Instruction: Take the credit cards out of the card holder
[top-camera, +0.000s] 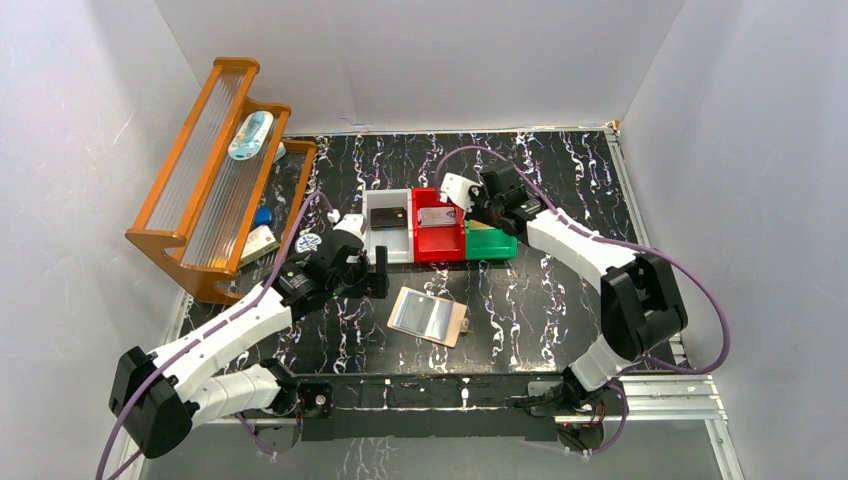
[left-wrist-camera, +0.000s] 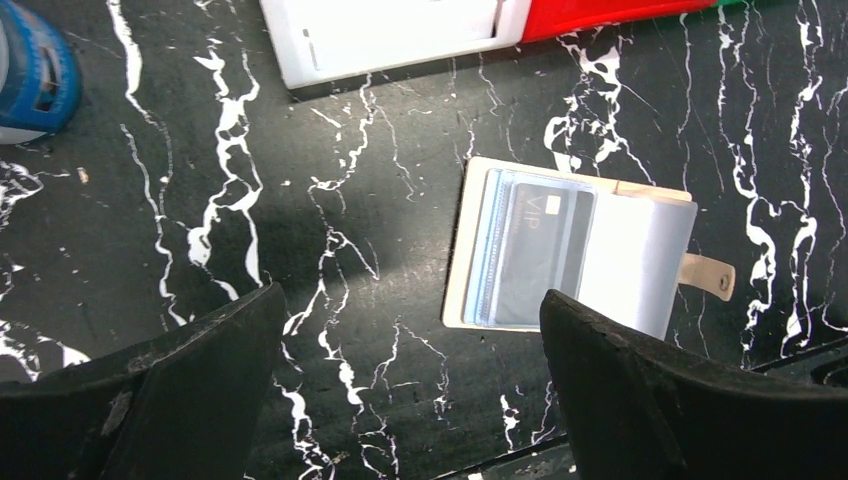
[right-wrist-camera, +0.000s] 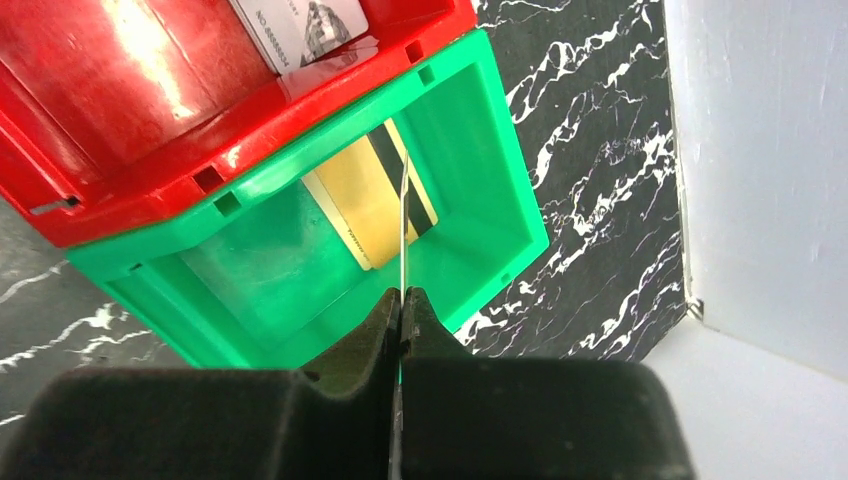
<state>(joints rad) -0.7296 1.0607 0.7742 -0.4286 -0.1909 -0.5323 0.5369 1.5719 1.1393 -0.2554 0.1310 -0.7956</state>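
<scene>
Your left fingers (left-wrist-camera: 190, 375) are gaping, the open card holder (left-wrist-camera: 655, 255) lying just ahead; your right fingers (right-wrist-camera: 375, 335) are clamping a thin card (right-wrist-camera: 403, 225). The VIP card (left-wrist-camera: 535, 250) is looking stiff and slick, so try pinching its protruding edge.

A black marble-patterned tabletop (top-camera: 540, 300), veined in white, is enclosed on three sides by plain pale panels: a back wall (top-camera: 420, 60), a left wall (top-camera: 60, 150) and a right wall (top-camera: 760, 150). An orange wooden rack (top-camera: 205, 180) with ribbed clear panels is set at the left rear. An aluminium rail (top-camera: 680, 405) is fixed along the near edge. Even, diffuse light is cast throughout.
</scene>
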